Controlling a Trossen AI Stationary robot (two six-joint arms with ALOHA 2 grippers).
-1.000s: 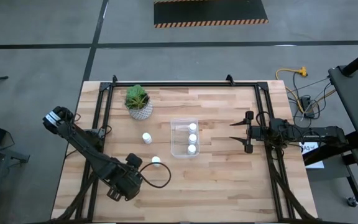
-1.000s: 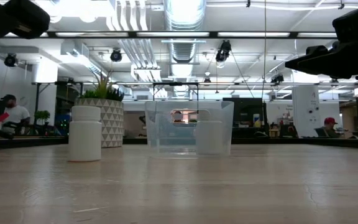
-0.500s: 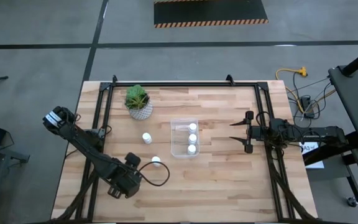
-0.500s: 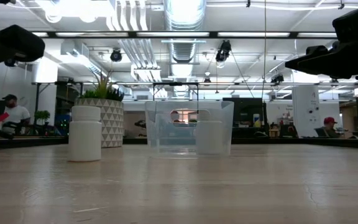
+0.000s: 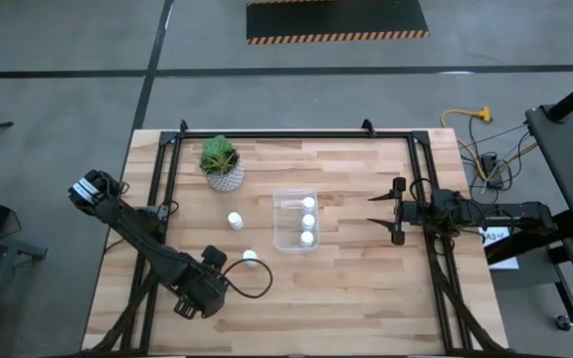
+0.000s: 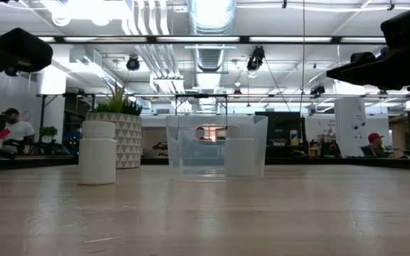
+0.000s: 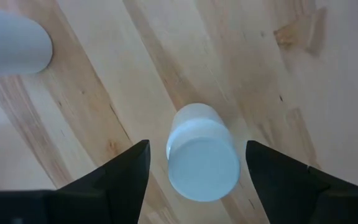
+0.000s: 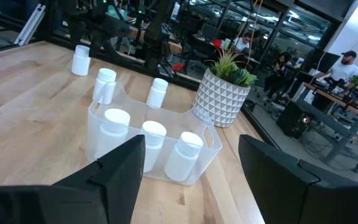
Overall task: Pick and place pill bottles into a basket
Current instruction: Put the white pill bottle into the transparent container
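The clear basket (image 5: 293,199) stands mid-table with three white pill bottles (image 5: 308,220) upright in it, and it also shows in the right wrist view (image 8: 154,146). Two more bottles stand on the wood to its left, one farther (image 5: 235,220) and one nearer (image 5: 250,257). My left gripper (image 5: 222,267) hovers at the near left, open and pointing down. In the left wrist view its fingers (image 7: 197,152) stand on either side of an upright bottle (image 7: 202,163) without touching it. My right gripper (image 5: 374,212) is open and empty, level, to the right of the basket.
A white patterned pot with a green plant (image 5: 223,165) stands at the far left. Black frame rails (image 5: 286,136) run along the table's far and side edges. A third bottle (image 8: 80,60) shows beyond the basket in the right wrist view. People sit in the room behind.
My left gripper has come down a little over the near-left part of the table in the first half second, then kept still. Its fingers' gap has not changed. The bottles and the basket have not moved.
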